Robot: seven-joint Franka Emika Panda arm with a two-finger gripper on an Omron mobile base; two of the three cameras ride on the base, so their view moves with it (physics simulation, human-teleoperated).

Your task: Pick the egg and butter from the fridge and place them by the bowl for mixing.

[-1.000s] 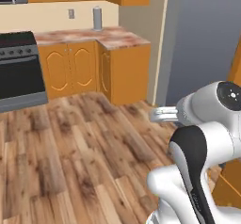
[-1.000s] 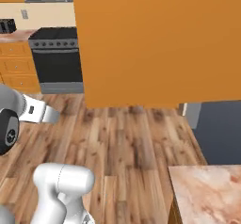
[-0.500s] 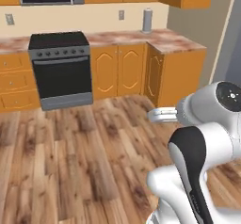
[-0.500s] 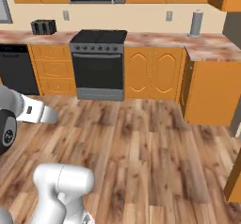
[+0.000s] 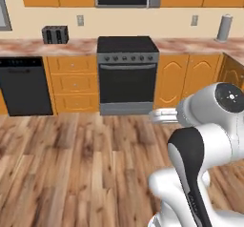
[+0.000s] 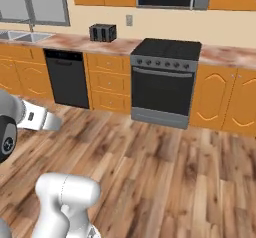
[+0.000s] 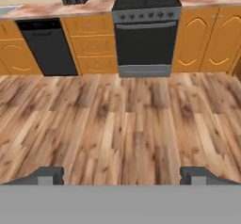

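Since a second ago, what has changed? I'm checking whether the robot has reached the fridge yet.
The base has turned, so the whole view swept sideways: first a cabinet corner and a grey wall, now the stove, dishwasher and toaster straight ahead. That is camera motion, not things moving. Nothing was taken or let go. The arm keeps its folded pose, and the fingers stay wide apart and empty over the wood floor.

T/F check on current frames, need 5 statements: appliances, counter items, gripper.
1. The stove stands between orange cabinets. True.
2. The toaster sits on the floor. False: it is on the counter.
3. The gripper holds an egg. False: it is open, nothing between its fingertips.
4. A black dishwasher stands left of the stove in the hand view. True.
5. The floor is tiled white. False: wood planks.
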